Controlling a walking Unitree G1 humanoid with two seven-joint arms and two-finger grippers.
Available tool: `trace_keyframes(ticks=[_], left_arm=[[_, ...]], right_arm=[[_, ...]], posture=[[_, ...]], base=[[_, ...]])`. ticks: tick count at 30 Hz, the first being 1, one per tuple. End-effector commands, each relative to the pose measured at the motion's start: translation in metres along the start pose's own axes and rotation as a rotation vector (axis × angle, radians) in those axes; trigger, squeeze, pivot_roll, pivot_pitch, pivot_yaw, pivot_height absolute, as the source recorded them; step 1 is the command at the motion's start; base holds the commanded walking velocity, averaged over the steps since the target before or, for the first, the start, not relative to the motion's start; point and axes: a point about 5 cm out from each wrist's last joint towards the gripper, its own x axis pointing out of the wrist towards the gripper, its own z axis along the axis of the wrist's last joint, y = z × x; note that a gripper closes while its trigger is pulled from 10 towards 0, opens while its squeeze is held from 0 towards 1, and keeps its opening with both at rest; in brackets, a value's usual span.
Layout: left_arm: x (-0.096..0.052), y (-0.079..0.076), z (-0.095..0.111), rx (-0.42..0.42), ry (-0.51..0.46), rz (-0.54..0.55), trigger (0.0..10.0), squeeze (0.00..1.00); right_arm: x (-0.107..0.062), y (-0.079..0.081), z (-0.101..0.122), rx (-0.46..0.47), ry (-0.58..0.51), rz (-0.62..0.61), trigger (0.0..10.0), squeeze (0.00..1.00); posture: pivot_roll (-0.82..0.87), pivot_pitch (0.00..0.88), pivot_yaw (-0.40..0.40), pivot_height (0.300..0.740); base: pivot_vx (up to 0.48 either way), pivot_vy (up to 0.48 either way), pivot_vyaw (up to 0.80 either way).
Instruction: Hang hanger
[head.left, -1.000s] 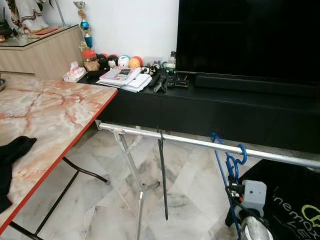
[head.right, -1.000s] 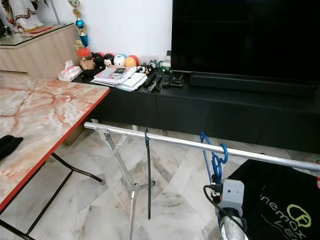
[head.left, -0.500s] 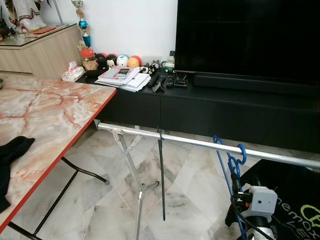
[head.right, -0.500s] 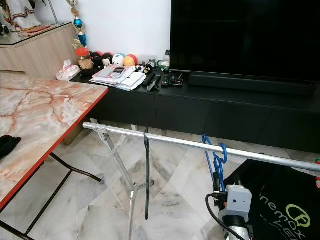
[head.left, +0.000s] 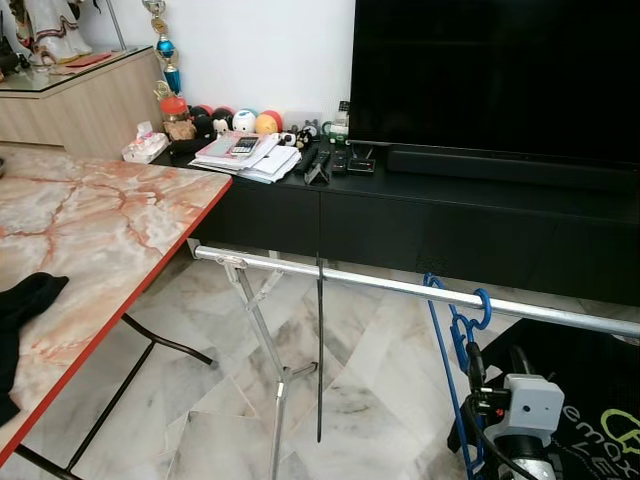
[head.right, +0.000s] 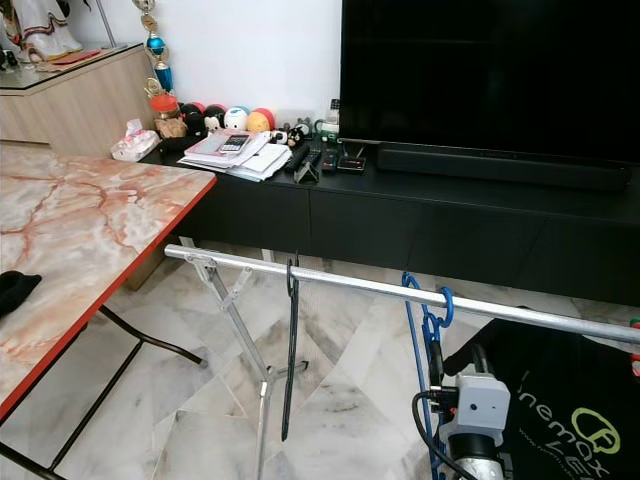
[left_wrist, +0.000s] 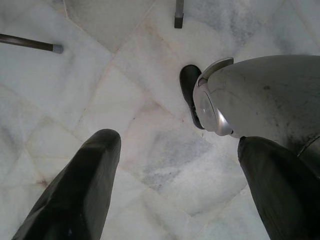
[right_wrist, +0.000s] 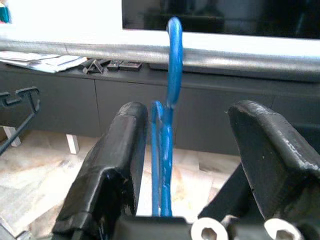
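Since a second ago my right tool (right_wrist: 185, 165) has risen, spread wide around the blue hanger (head.left: 457, 340); light, stiff plastic, hooked on the rail (head.left: 380, 285).

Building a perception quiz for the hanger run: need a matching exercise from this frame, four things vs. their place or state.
Column 1:
1. blue hanger
2. black hanger
3. black cloth
4. stack of papers

Column 2:
A. lying on the marble table
B. hooked over the metal rail, between the open fingers of the right gripper
C. on the black TV cabinet
D. hanging from the rail nearer its left end, away from both grippers

Pairs: 1-B, 2-D, 3-A, 4-C
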Motion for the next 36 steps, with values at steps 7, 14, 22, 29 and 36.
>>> trace_keyframes(ticks=[7, 14, 22, 29, 36], left_arm=[[0.0, 0.001, 0.001, -0.013, 0.0, -0.002, 10.0, 0.0], [0.0, 0.001, 0.002, -0.005, 0.0, -0.003, 10.0, 0.0], [0.0, 0.002, 0.002, 0.001, 0.001, -0.008, 10.0, 0.0], [0.0, 0.002, 0.002, 0.005, 0.001, -0.007, 10.0, 0.0], [0.0, 0.002, 0.003, 0.006, 0.0, -0.008, 10.0, 0.0]], right_arm=[[0.012, 0.006, 0.006, 0.041, 0.006, -0.035, 10.0, 0.0], [0.014, 0.008, 0.007, 0.045, 0.006, -0.035, 10.0, 0.0], [0.009, 0.018, 0.004, 0.03, 0.02, 0.005, 10.0, 0.0], [0.009, 0.018, 0.003, 0.031, 0.025, 0.003, 10.0, 0.0], [0.01, 0.019, 0.003, 0.03, 0.025, 0.001, 10.0, 0.0]], posture=[[0.06, 0.0, 0.024, 0.74], [0.07, 0.0, 0.022, 0.74], [0.07, 0.0, 0.024, 0.74], [0.07, 0.0, 0.024, 0.74], [0.07, 0.0, 0.025, 0.74]], base=[[0.0, 0.0, 0.0], [0.0, 0.0, 0.0], [0.0, 0.0, 0.0], [0.0, 0.0, 0.0], [-0.14, 0.0, 0.0]])
